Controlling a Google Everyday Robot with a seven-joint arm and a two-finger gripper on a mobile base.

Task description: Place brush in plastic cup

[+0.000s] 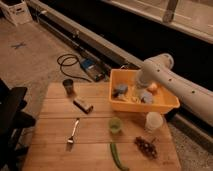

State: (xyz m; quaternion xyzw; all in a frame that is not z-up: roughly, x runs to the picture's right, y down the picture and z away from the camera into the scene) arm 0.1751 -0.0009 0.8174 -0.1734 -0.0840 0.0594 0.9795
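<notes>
A slatted wooden counter [55,150] stands on a bare concrete floor in dim light. At its near edge lies a green pod [119,159], with a bunch of dark grapes [146,146] toward the near right corner and a fork [73,134] to the left. Mid-counter sits the light-green plastic cup [115,125], upright, a taller white cup [153,121] just to its right. The brush [83,105] lies flat left of centre, well apart from the plastic cup, with a dark metal cup [68,86] beyond it near the far left corner. At the far right corner the robot's pincer [137,93] hangs inside a yellow bin [140,107], jaws set wide, nothing seen in them. To do the step well it should probably rise clear of the bin, cross to the brush, close across its narrow sides and lower it gently, since the light cup could tip. Beyond, a black cable [67,62] coils on the floor below a dark ledge.
</notes>
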